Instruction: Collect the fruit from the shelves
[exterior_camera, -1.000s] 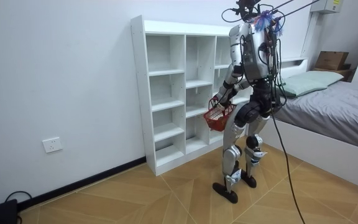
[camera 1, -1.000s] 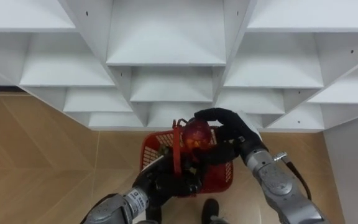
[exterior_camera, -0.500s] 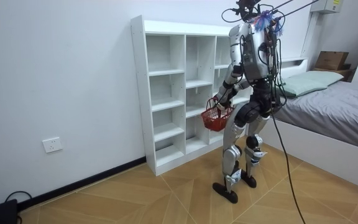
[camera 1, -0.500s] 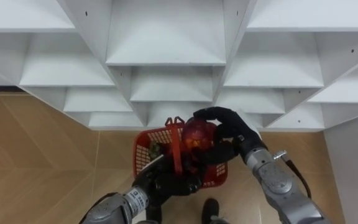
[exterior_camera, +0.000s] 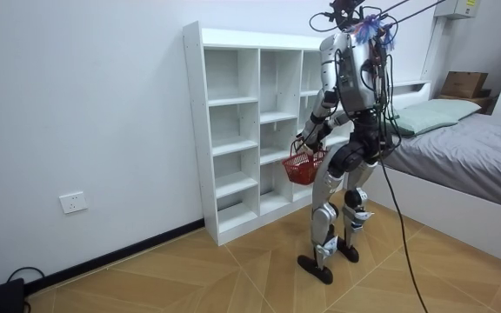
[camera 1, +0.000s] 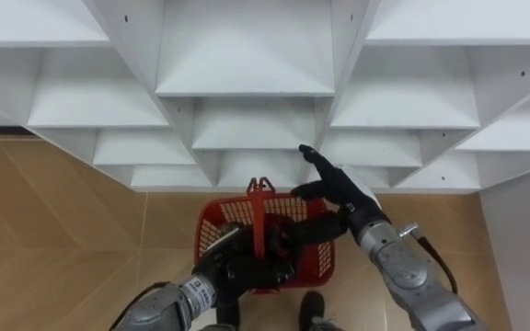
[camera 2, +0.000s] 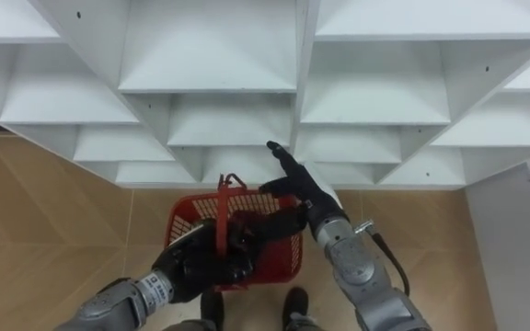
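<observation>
Right hand (camera 1: 339,195): fingers (camera 1: 312,160) straight and spread, holding nothing, poised over the 1 o'clock rim of the red basket (camera 1: 318,265). Left hand (camera 1: 239,269): fingers curled round the lower part of the basket's upright handle (camera 1: 261,197), carrying the basket clear of the wooden floor (camera 1: 53,230), at 6 o'clock of the white closet (camera 1: 247,55). Basket interior: dark behind both hands; whether fruit lies inside cannot be told. Room view: robot standing upright, facing the closet; bed (exterior_camera: 481,165) at 3 o'clock.
</observation>
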Motion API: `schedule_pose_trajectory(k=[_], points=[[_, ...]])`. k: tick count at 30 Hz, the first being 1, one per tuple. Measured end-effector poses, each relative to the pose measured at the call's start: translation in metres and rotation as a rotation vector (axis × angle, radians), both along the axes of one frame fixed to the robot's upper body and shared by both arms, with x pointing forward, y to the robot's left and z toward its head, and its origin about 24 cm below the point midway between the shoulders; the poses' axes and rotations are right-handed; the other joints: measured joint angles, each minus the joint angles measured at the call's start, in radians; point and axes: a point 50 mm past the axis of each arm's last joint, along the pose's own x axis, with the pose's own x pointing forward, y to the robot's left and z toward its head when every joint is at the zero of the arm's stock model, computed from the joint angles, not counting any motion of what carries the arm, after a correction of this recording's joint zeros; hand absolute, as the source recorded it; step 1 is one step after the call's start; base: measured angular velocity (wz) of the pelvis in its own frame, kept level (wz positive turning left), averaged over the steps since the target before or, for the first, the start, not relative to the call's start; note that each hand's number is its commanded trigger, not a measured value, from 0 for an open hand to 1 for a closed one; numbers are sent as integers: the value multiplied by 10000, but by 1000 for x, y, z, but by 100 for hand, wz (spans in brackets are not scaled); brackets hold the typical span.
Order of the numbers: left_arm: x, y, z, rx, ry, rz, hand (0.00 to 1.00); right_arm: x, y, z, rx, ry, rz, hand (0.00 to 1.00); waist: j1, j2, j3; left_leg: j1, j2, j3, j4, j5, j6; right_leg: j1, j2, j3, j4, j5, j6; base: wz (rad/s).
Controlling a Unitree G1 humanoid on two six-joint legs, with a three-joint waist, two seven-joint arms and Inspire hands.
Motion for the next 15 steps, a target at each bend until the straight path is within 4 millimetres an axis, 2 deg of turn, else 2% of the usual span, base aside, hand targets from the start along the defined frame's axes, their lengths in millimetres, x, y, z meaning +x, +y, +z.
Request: schedule_pose_trajectory(k=[15], points=[[3, 2, 2, 75, -93, -3, 100, 0, 0, 0, -12, -18, 2, 0, -24, 27, 16, -96, 5, -11, 10, -2, -2, -63, 0, -49, -33, 0, 0, 0]])
